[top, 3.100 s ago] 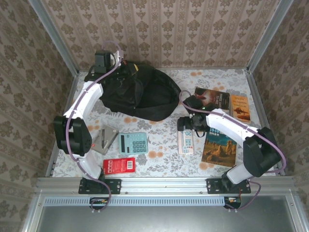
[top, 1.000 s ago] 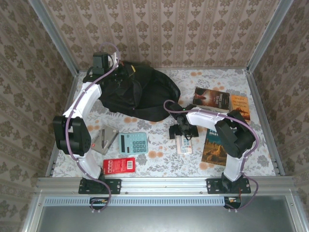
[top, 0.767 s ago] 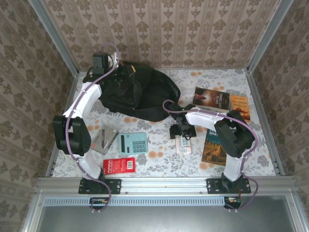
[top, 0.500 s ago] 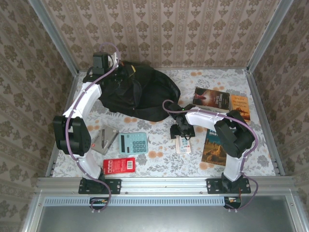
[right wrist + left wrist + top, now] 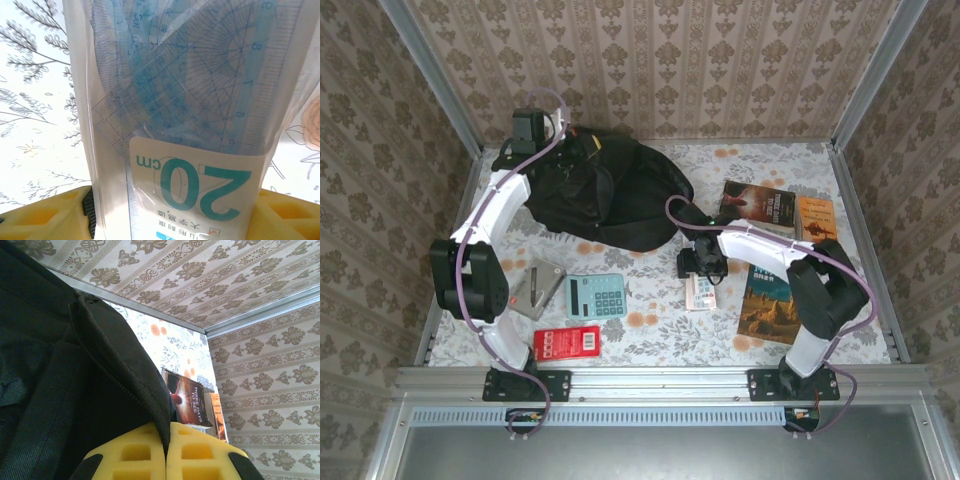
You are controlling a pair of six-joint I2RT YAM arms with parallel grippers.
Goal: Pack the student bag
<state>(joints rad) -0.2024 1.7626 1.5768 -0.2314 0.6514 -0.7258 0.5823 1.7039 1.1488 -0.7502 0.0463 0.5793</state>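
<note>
Left gripper [image 5: 166, 450]: yellow pads pinched tight on zipper-edge fabric at far-left rim of student bag [image 5: 620, 195]. Bag lies slumped at far-left of floral table [image 5: 660, 330], mouth gaping.

Right gripper [image 5: 172, 215]: partly closed, pads against both long edges of clear ruler set packet [image 5: 190, 100], near-right of bag, just off its near edge.

Right of bag: dark book [image 5: 758, 203], orange book [image 5: 817, 220]. Near-right: desert-cover book [image 5: 773, 300]. Nearer than bag: teal calculator [image 5: 596, 296], grey notebook [image 5: 538, 291], red pack [image 5: 567, 343].
</note>
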